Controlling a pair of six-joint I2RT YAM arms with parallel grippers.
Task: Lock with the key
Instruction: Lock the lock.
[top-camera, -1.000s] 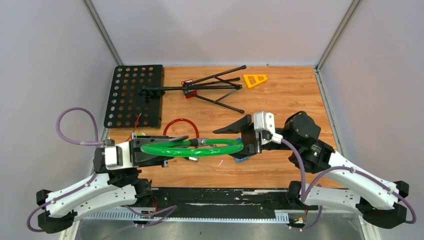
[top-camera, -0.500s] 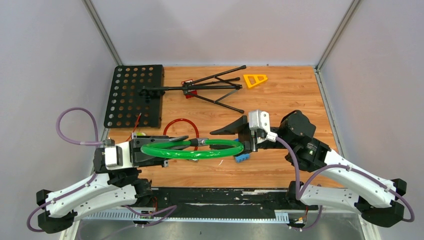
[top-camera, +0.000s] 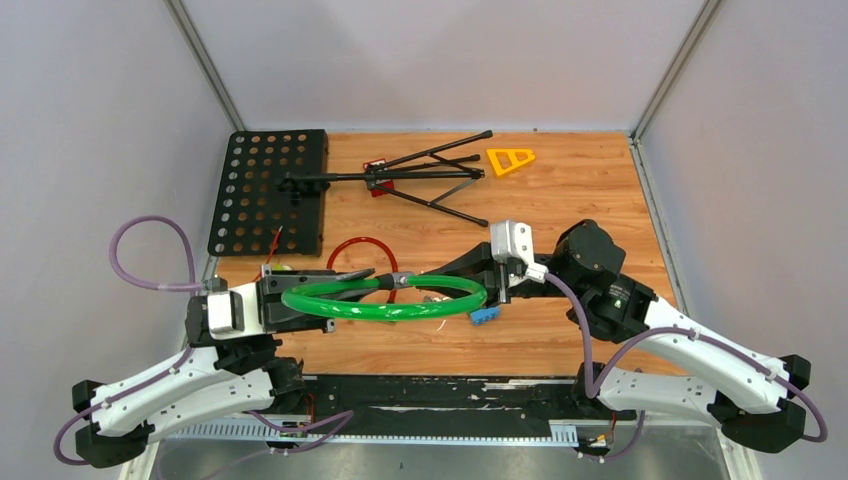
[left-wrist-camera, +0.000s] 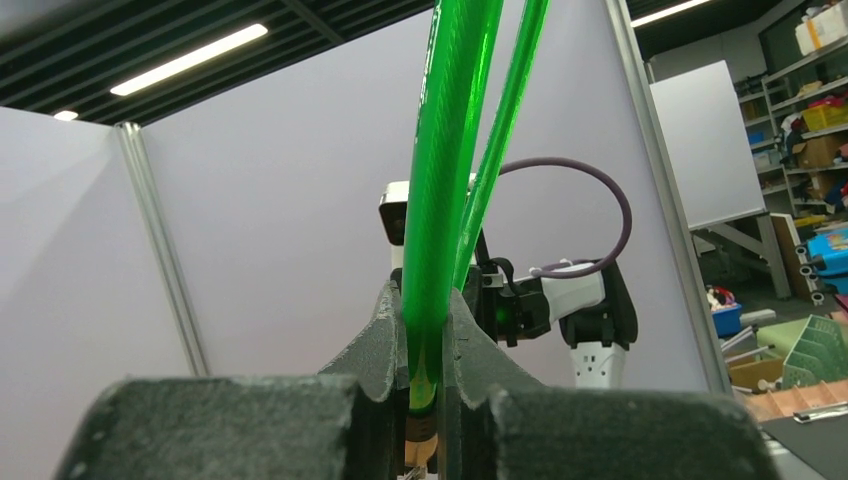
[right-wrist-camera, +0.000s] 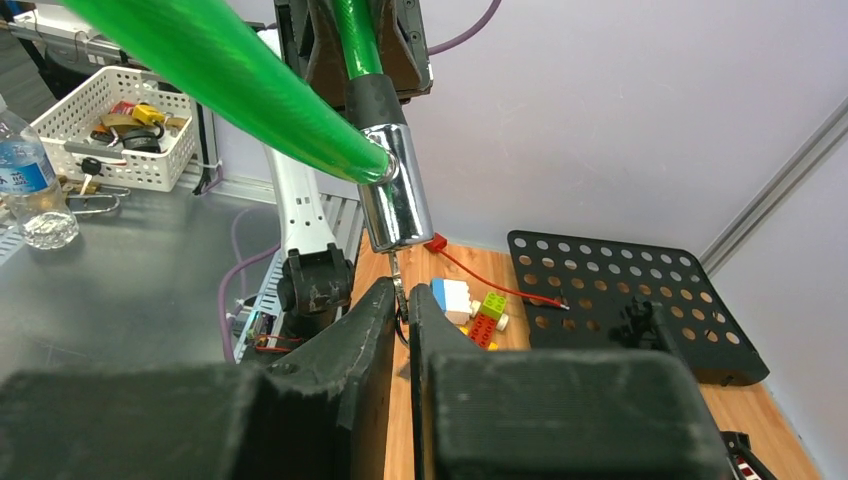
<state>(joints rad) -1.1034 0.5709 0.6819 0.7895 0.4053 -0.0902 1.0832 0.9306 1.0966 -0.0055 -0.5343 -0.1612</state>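
**Cable lock, green, key at cylinder: turning step**

Left gripper (left-wrist-camera: 425, 330): jaws shut tight on the green cable lock (right-wrist-camera: 230, 80). It carries the loop in the air, nearly upright, above the middle of the worktop near its near edge.

Chrome lock cylinder (right-wrist-camera: 395, 200): on the loop's far side, with the cable end seated in its side. The keyway end faces the right arm.

Key (right-wrist-camera: 398, 272): only a thin shank shows, running from the cylinder's end into the right gripper (right-wrist-camera: 403, 300). The jaws there are almost together, pinching the key's head. How deep the key sits cannot be told.

Handling, as judged:
- The step in hand is the turn.
- Rotate the right wrist about the shank's own line, without pushing sideways, since the slim key would bend or slip.
- The left grip must resist the twist so the loop does not swing round with it.
- Press in lightly before turning.

Also present: black perforated panel (top-camera: 268, 190) at the far-left corner and toy bricks (right-wrist-camera: 470, 305) on the wood.
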